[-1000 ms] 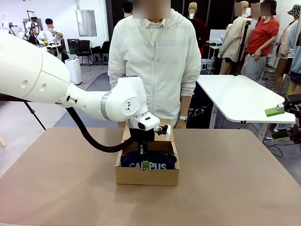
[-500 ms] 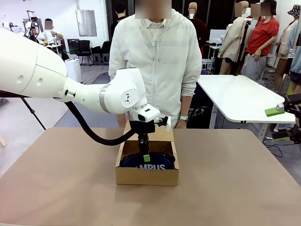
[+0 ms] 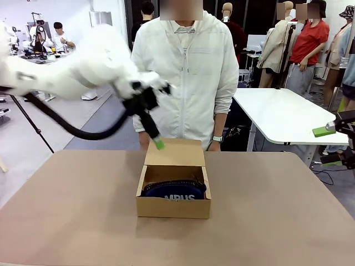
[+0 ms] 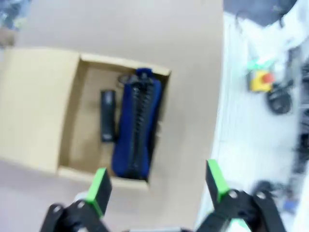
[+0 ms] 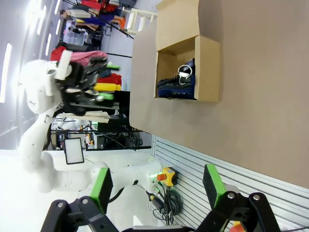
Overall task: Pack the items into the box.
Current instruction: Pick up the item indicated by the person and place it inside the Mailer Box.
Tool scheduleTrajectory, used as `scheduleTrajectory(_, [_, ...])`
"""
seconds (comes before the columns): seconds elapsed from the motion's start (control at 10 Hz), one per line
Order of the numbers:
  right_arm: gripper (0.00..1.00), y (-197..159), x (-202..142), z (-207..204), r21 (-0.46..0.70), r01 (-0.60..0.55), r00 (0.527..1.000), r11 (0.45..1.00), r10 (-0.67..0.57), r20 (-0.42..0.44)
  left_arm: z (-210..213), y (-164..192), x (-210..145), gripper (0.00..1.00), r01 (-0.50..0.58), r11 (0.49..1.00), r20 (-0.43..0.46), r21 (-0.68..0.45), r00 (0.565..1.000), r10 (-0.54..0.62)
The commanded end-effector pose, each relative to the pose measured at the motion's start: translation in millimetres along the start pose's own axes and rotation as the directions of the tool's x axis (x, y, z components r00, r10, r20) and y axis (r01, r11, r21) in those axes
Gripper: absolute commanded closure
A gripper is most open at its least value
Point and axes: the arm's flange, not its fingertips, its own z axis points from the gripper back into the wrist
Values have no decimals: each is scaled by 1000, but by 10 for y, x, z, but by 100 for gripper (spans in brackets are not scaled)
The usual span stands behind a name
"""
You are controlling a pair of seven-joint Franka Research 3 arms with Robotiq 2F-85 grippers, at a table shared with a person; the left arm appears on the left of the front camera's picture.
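Note:
The brown cardboard box [image 3: 173, 207] sits mid-table with its flap lid raised at the back. Inside lies the navy pouch [image 3: 175, 190], white lettering facing me. From above, the left wrist view shows the box [image 4: 36, 104], the pouch [image 4: 137, 125] along one side and the black stapler [image 4: 107, 116] beside it. My left gripper [image 3: 157, 141] hangs motion-blurred above the box's back left corner, well clear of it; its fingers [image 4: 100, 186] stand wide apart with nothing between them [image 4: 158, 182]. My right gripper [image 3: 327, 144] stays off at the far right, open and empty [image 5: 157, 186], far from the box [image 5: 208, 67] and pouch [image 5: 175, 83].
A person in a white jacket [image 3: 186, 72] stands at the far table edge right behind the box, hands down behind the flap. A white table [image 3: 277, 113] stands beyond on the right. Bare tabletop [image 3: 277, 210] lies on both sides of the box.
My left gripper has opened, let go of the pouch and risen up and to the left out of the box. The pouch stays inside. The right arm has not moved.

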Motion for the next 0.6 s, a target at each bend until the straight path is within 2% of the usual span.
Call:
scheduleTrajectory(0.0, [0, 3, -11, 17, -13, -6, 1000, 1000, 6, -8, 648, -120, -1059, 0, -364, 920, 159, -146, 909, 385])
scheduleTrajectory(0.1, [0, 3, -11, 17, -13, -6, 1000, 1000, 6, -8, 1077, -184, -1723, 0, -438, 854, 268, -280, 819, 507])
scheduleTrajectory(0.2, [0, 3, -11, 17, -13, -6, 1000, 1000, 6, -8, 1335, -261, -2320, 0, -486, 784, 361, -385, 702, 613])
scheduleTrajectory(0.3, [0, 3, -11, 17, -13, -6, 1000, 1000, 6, -8, 1441, -391, -2852, 0, -473, 725, 433, -500, 589, 683])
scheduleTrajectory(0.4, [0, 3, -11, 17, -13, -6, 1000, 1000, 6, -8, 1420, -511, -3341, 0, -557, 616, 462, -557, 409, 787])
scheduleTrajectory(0.5, [0, 3, -11, 17, -13, -6, 1000, 1000, 6, -8, 1316, -678, -3699, 0, -492, 608, 508, -623, 335, 793])
